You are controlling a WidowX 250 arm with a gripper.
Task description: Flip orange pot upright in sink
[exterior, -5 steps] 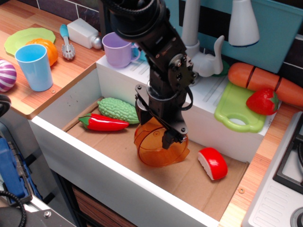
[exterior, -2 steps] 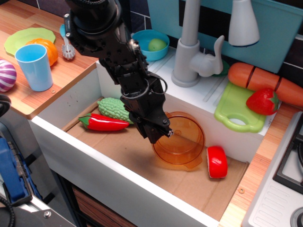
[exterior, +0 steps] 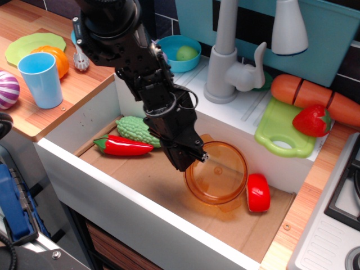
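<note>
1. Orange pot (exterior: 216, 173) lies inside the sink (exterior: 84, 121), on the brown floor, right of centre. Its mouth faces up and toward the camera, the rim circle nearly full; it looks tipped a little rather than flat on its base.

2. Hand (exterior: 190, 158) sits at the pot's left rim, black fingers pointing down and to the right. Fingertips overlap the rim edge. Whether they pinch the rim or merely touch it, I cannot tell; the gap between them is hidden by the hand's own body.

3. Key relation: the pot lies directly right of the hand, contact at the near-left rim. The pot is round, so there is no long axis to speak of; what matters is the axis through its mouth, which leans toward the camera instead of standing vertical.

4. Judgement: the flip looks almost done. What remains is likely to let the base settle flat on the floor and free the rim.

5. Neighbours: red-and-white food piece (exterior: 258, 192) touches or nearly touches the pot's right side. Red pepper (exterior: 124, 145) and green bumpy vegetable (exterior: 138, 130) lie to the left, behind the arm, apart from the pot.

6. Risk, as judged: pushing the rim further right would shove the pot against the food piece.
</note>
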